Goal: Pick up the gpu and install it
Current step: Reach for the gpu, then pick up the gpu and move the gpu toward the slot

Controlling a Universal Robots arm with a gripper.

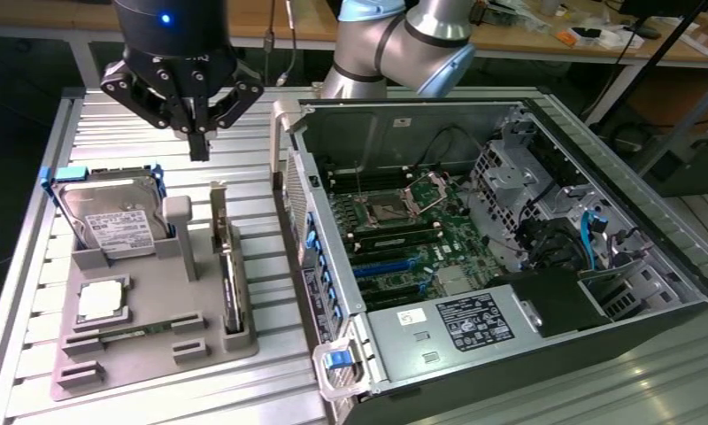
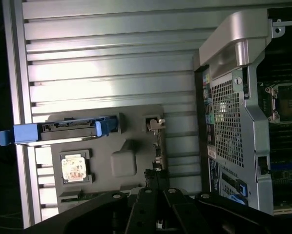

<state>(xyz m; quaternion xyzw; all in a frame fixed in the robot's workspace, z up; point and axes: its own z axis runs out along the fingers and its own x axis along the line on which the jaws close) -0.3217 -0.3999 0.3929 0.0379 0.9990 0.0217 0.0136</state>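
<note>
1. Pick-up not yet made: the gpu (image 1: 227, 274) is seen standing on edge in the grey holder (image 1: 153, 359) on the desk (image 1: 130, 133), beside the open computer case (image 1: 297, 190)
2. The gripper (image 1: 198, 146) is shown closed and empty, held above the desk near the gpu's bracket end, apart from it

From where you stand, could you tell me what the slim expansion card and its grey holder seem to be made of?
Slim dark expansion card: circuit board, apparently, with a shiny bare-metal bracket at one end. Matte grey holder: probably plastic, judging by its dull, uniform, moulded-looking surface.
</note>
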